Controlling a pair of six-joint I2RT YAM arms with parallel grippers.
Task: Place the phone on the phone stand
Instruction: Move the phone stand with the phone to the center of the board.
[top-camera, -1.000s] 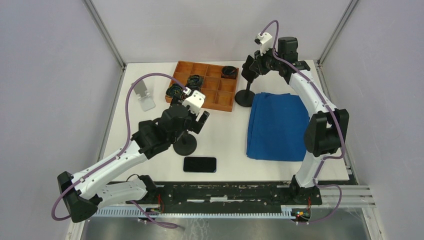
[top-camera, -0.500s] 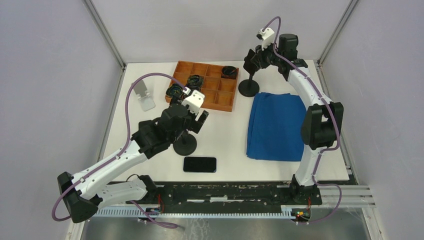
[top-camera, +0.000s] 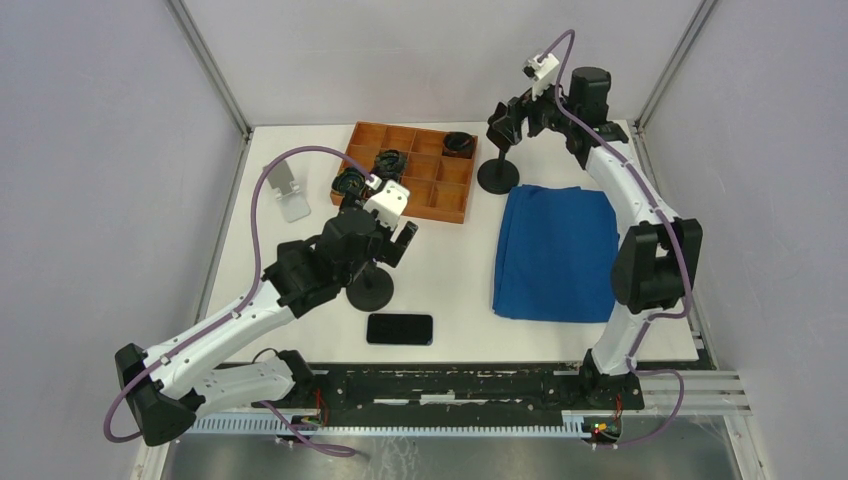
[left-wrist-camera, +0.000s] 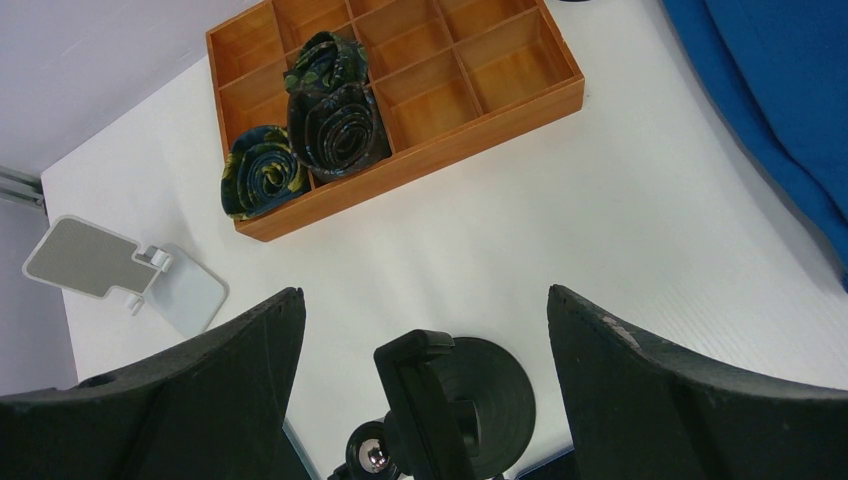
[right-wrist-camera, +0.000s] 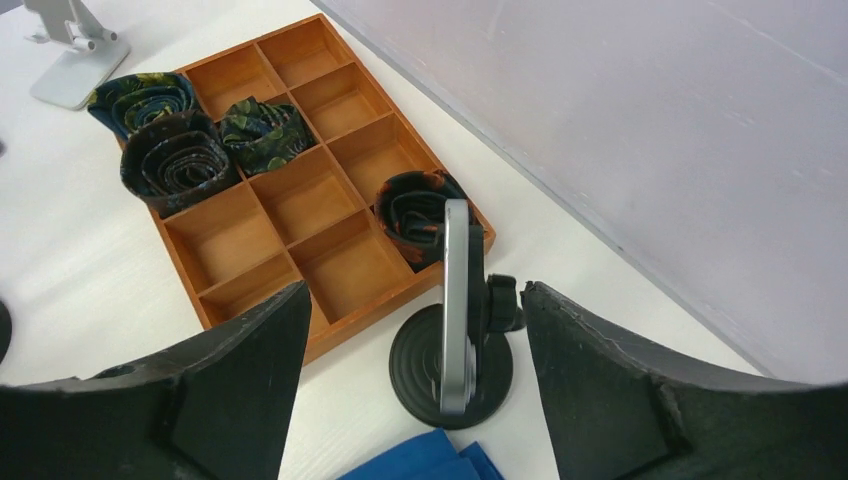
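A silver-edged phone (right-wrist-camera: 455, 285) stands edge-on and upright, clamped on a black round-based phone stand (right-wrist-camera: 410, 365) at the table's back (top-camera: 497, 178). My right gripper (right-wrist-camera: 415, 290) is open just above it, one finger on each side and not touching (top-camera: 508, 122). A second black phone (top-camera: 400, 328) lies flat near the front edge. Behind it stands another black stand (top-camera: 372, 292) with an empty clamp (left-wrist-camera: 425, 400). My left gripper (left-wrist-camera: 425, 295) hangs open over that stand (top-camera: 403, 240).
A wooden divided tray (top-camera: 440, 212) with rolled ties sits at the back centre (left-wrist-camera: 420, 165). A white folding stand (top-camera: 285, 192) is at the left (left-wrist-camera: 110, 265). A folded blue cloth (top-camera: 555, 250) lies on the right, its corner next to the back stand's base (right-wrist-camera: 430, 455).
The back stand with its phone shifted a little farther back. My right gripper then opened, let go, and drew up and back. The left arm has not moved.
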